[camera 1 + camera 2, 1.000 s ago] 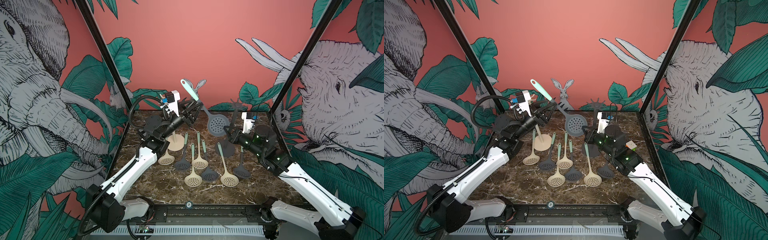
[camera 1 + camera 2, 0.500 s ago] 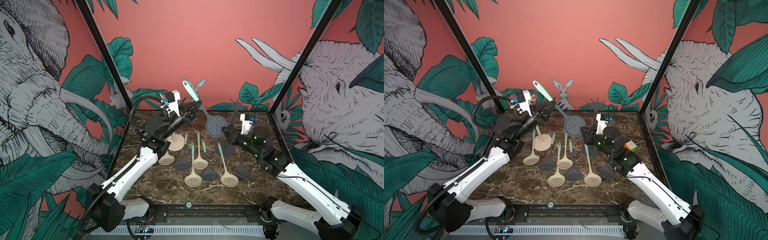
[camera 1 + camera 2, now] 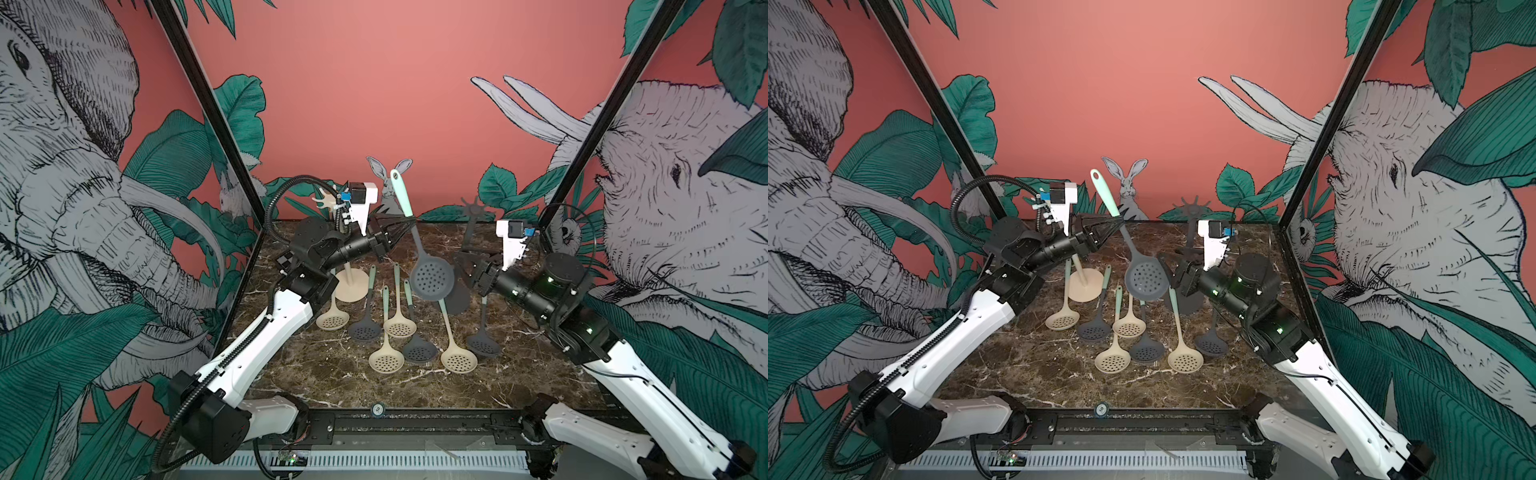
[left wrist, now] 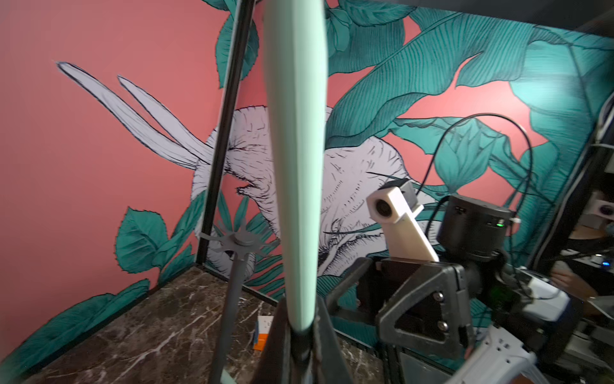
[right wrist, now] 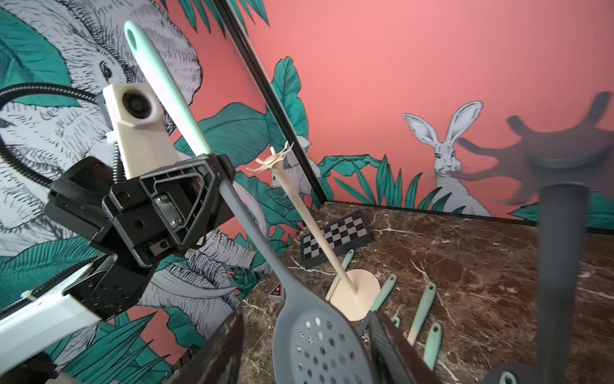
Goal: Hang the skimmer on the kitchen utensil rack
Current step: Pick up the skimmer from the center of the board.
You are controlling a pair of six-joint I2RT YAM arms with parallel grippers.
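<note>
Right wrist view: we see the grey skimmer point(image 5: 252, 239) clamped at the foot of its mint handle by the left gripper point(image 5: 214, 181), tilted in the air, head down. The right gripper point(image 5: 305, 317) has its jaws spread, one on either side of the perforated head (no grip there). In both top views the skimmer hangs above the table point(image 3: 316, 374), between the beige rack point(image 3: 352, 286) and the dark grey rack point(image 3: 471, 235).

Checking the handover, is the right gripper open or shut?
Open: the right gripper has its fingers spread either side of the skimmer head, not pinching it.
</note>
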